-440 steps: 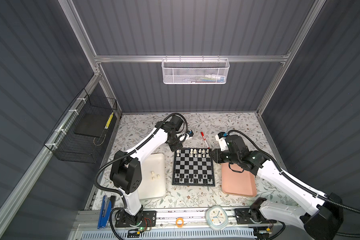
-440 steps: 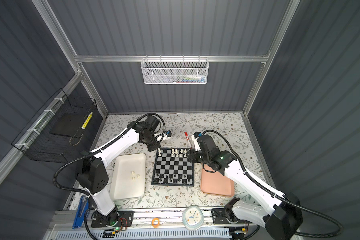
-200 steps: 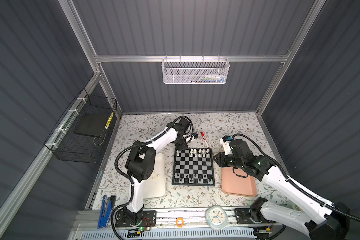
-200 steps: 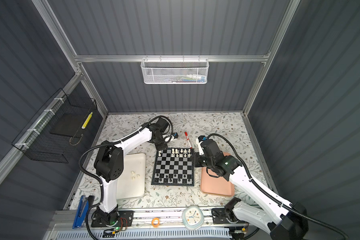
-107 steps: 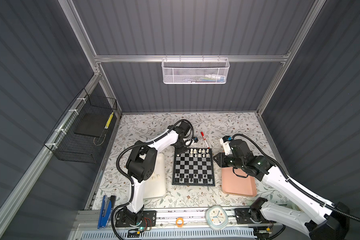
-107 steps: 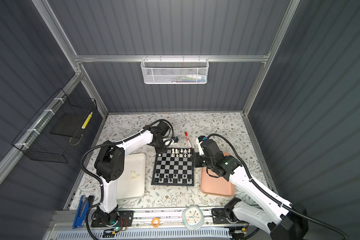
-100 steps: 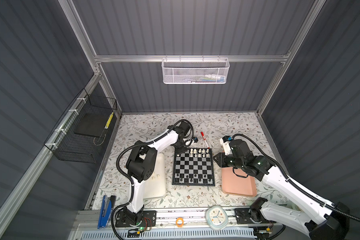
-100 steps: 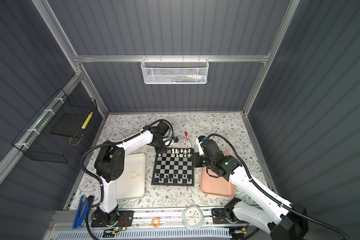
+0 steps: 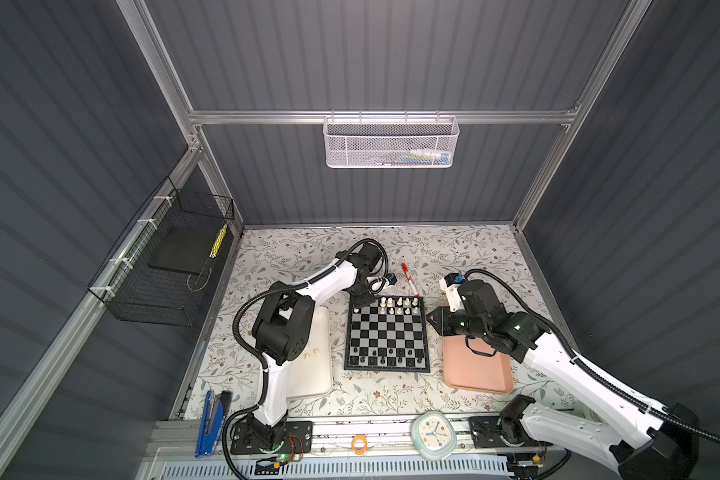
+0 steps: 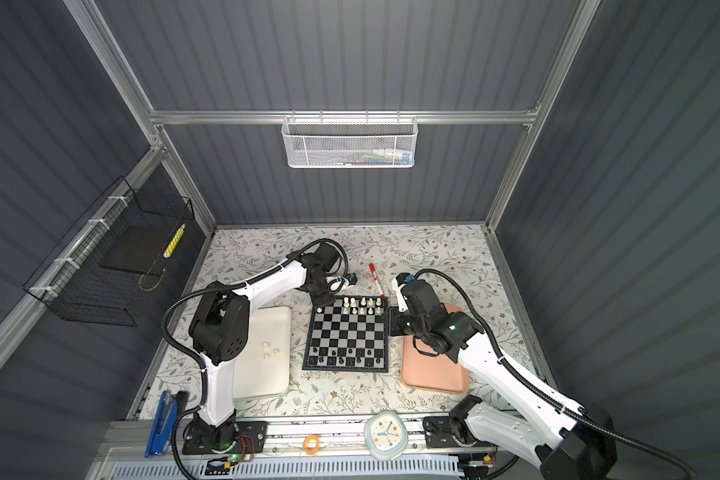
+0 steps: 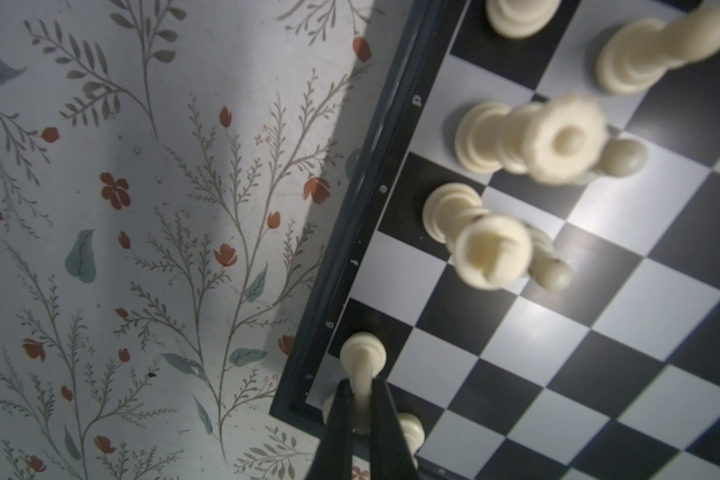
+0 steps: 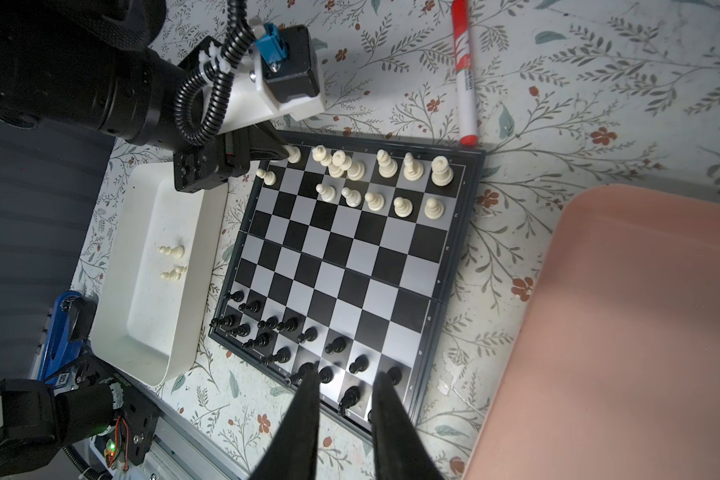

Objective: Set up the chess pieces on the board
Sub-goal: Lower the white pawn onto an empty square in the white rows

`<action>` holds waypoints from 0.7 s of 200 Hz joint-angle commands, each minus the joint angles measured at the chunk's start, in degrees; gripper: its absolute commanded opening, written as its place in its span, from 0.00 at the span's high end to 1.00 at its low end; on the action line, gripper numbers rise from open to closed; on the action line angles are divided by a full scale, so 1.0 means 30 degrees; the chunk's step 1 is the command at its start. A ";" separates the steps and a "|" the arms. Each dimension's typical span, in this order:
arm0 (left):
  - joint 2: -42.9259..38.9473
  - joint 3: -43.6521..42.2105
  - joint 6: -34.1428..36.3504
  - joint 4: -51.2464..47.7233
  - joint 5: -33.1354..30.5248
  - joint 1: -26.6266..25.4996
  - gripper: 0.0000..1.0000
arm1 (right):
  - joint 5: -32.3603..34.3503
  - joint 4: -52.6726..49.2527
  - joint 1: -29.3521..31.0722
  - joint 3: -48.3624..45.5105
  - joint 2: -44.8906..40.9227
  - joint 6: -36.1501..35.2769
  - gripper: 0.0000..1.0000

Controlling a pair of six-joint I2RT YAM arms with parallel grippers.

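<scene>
1. At the near edge, a clock [image 9: 433, 435] is sitting on the rail. An orange ring [image 9: 358, 444] is lying beside it, and a blue stapler [image 9: 213, 417] is lying farther to the left.
2. A white tray [image 9: 319, 374] is lying left of the board [image 9: 386, 332] and a pink tray [image 9: 474, 374] right of it, all on the flowered table [image 9: 474, 257]. Three spare white pieces [image 10: 270, 351] are lying in the white tray.
3. The black pieces [image 9: 385, 358] are standing in the board's two nearest rows.
4. In both top views the right gripper [image 12: 347, 376] is hanging over the gap between the board's right edge and the pink tray. In its wrist view its fingers [image 12: 304, 415] are standing spread apart with nothing between them.
5. The white pieces [image 9: 399, 305] are standing in the board's two farthest rows.
6. The left gripper [image 11: 361, 390] is reaching down at the board's far left corner. Its fingers [image 11: 337, 424] are pinching the upper part of one white piece [image 11: 362, 353], whose base is pointing down at the corner squares. Whether that base is touching the board cannot be told.
7. A red marker [image 9: 409, 279] is lying on the table just beyond the board's far edge.
8. Farthest off, a white mesh basket [image 9: 391, 143] is hanging on the back wall and a black wire basket [image 9: 163, 266] on the left wall.
</scene>
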 commanded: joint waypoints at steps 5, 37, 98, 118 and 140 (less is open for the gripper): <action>-0.0037 -0.0066 0.0120 0.0027 0.0198 -0.0176 0.97 | 0.0030 0.0010 -0.0071 -0.0256 -0.0266 0.0156 0.75; 0.0040 -0.0005 0.0038 0.0031 0.0182 -0.0212 0.97 | 0.0017 0.0082 -0.0048 -0.0313 -0.0266 0.0173 0.75; 0.0063 -0.0095 0.0068 -0.0053 0.0273 -0.0271 0.91 | -0.0006 0.0151 -0.0057 -0.0464 -0.0266 0.0240 0.75; 0.0014 -0.0127 0.0108 -0.0086 0.0240 -0.0292 0.90 | -0.0036 0.0191 -0.0072 -0.0457 -0.0266 0.0228 0.75; -0.0040 -0.0126 0.0097 -0.0084 0.0196 -0.0296 0.86 | -0.0036 0.0211 -0.0049 -0.0432 -0.0264 0.0217 0.75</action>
